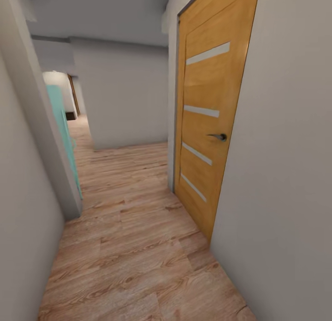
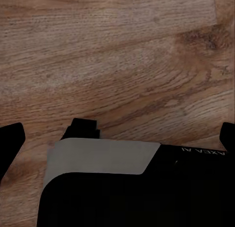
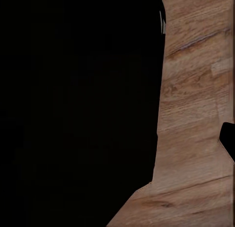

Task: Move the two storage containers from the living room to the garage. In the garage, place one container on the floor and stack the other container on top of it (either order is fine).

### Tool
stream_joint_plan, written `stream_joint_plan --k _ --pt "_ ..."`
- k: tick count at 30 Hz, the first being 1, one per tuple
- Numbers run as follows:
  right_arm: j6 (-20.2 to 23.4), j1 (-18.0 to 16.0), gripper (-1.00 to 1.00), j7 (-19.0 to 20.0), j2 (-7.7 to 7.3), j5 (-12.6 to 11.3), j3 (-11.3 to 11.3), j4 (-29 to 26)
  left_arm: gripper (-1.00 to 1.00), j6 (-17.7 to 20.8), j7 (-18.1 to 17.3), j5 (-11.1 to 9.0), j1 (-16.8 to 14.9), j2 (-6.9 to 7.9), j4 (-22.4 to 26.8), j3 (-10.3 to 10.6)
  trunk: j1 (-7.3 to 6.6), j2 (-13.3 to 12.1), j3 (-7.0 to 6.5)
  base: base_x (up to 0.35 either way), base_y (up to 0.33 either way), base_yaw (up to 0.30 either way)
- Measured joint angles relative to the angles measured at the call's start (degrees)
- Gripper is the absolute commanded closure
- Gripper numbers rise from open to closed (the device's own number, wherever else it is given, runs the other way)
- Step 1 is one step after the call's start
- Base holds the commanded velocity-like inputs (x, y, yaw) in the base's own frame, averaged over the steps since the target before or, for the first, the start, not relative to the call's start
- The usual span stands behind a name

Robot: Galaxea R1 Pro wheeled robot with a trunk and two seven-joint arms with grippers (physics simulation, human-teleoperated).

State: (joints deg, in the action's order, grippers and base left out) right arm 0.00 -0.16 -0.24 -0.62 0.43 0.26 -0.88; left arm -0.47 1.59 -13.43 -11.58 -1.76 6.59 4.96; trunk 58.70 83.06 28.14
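Observation:
The two storage containers are out of view, and so are the living room and the garage. I stand in a narrow corridor with a light wood-plank floor (image 1: 133,247). My left gripper (image 2: 117,134) hangs open over the planks, its dark fingertips (image 2: 11,139) wide apart with nothing between them. My right gripper (image 3: 117,139) is open too. One of its fingertips (image 3: 227,139) sits at the frame's edge, and the other is lost against my black body (image 3: 73,109). Neither gripper holds anything.
A wooden door (image 1: 210,109) with glass strips and a metal handle (image 1: 220,137) stands close at the right. Pale grey walls (image 1: 23,219) hem the corridor on both sides. A turquoise panel (image 1: 62,127) leans at the left wall. The corridor runs on ahead and bends left.

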Motion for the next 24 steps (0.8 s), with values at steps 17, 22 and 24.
stream_joint_plan --k 17,22,24 --pt "0.00 0.00 -1.00 0.00 0.00 -0.03 -0.09 -0.05 -1.00 -0.79 0.30 -0.03 1.79 -0.13 -0.07 0.00 0.00 0.00 0.00 0.325 0.082 0.000" --pt "0.00 0.00 -1.00 0.00 0.02 -0.03 -0.05 -0.06 -1.00 -0.85 0.37 -0.07 1.83 -0.22 -0.07 0.00 0.00 0.00 0.00 0.302 0.179 0.000" --pt "0.00 0.00 -1.00 0.00 -0.02 -0.03 -0.04 -0.06 -1.00 -0.86 0.38 -0.10 1.84 -0.21 -0.07 -0.02 0.00 0.00 0.00 0.304 0.168 0.000"
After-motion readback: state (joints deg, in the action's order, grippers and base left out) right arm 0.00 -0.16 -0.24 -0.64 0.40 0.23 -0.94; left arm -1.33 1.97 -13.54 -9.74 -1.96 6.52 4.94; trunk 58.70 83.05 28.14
